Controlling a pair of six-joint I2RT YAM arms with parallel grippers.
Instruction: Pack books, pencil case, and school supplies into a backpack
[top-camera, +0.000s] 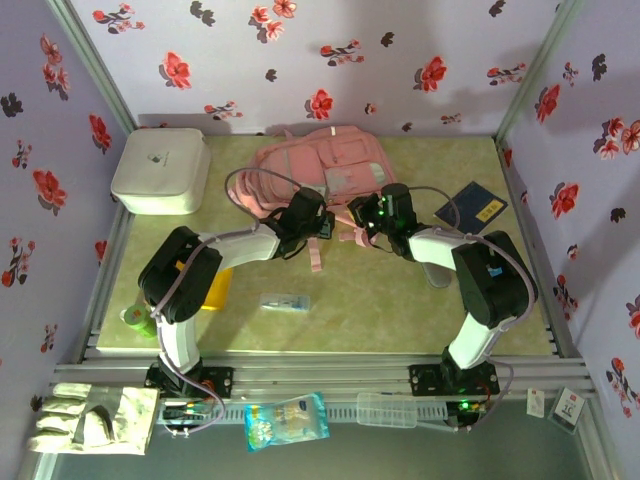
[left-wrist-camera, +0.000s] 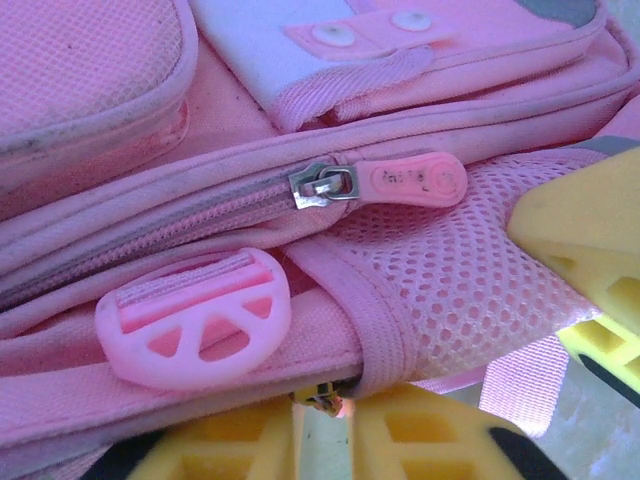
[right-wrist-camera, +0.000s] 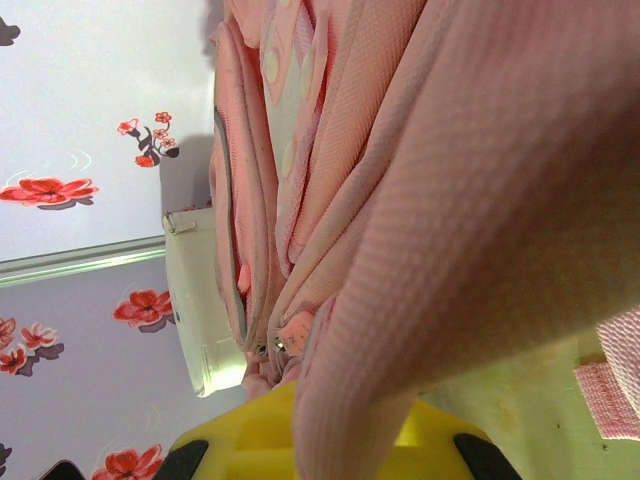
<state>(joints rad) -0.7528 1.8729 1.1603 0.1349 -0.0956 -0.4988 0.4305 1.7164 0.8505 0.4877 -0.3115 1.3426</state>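
Right in front of both my jaws lies the backpack (top-camera: 320, 160), flat on the table (top-camera: 400, 310) with its near edge toward me. Both grippers are pressed up to that edge. My right gripper (right-wrist-camera: 330, 455) is clenched on a fold of the pink fabric, which drapes over the fingers and runs down between them. My left gripper (left-wrist-camera: 320, 435) has its fingers close together just under the bag's lower seam; whether they pinch anything I cannot tell.

I judge the step in hand to be opening the bag: the zip is closed and nothing looks packed. Well outside my right jaws sits the navy book (top-camera: 472, 207). Behind my left jaws the yellow book (top-camera: 216, 286) pokes out from under the arm. The grey pencil case (top-camera: 437, 272) lies behind my right jaws, under that forearm. The clear packet (top-camera: 286, 301) rests between the arms, and the green roll (top-camera: 136, 318) is far back by my left base.

The next move calls for the left fingers to close on the small zipper pull between their tips, with the right holding the cloth taut.

From overhead I get where the supplies wait, but the zip is too small to read there. The left wrist camera gives the slider (left-wrist-camera: 325, 185) with closed teeth running off to its left. The right wrist camera gives the fold in my grip.
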